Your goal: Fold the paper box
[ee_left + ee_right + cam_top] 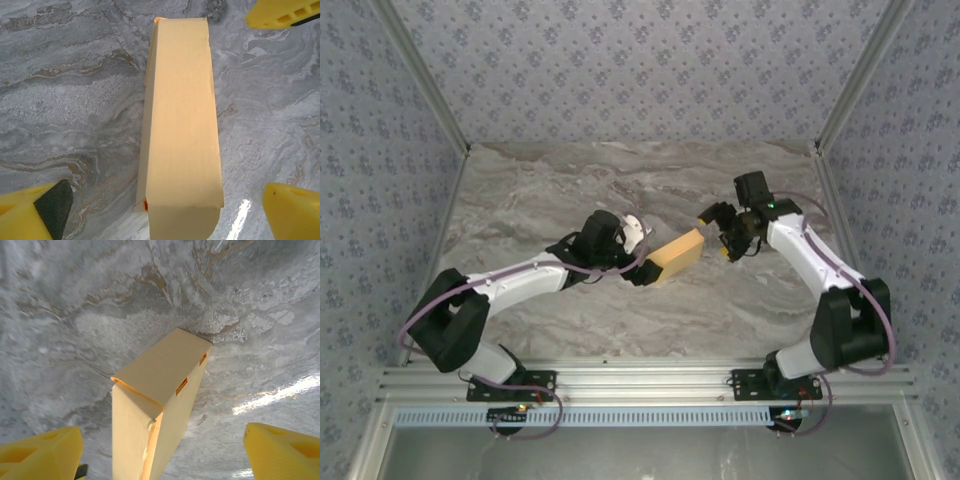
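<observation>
The paper box is a closed, flat yellow-orange box standing on its long narrow side on the marble table, between the two arms. My left gripper is open around the box's left end. In the left wrist view the box runs away from the camera, with a clear gap to each yellow finger of the left gripper. My right gripper is open at the box's right end. There the box shows two slots on its side, and the right gripper touches it on neither side.
The grey marble table reaches to patterned walls at the back and on both sides. A metal rail with the arm bases runs along the near edge. A yellow finger of the right gripper shows in the far corner of the left wrist view.
</observation>
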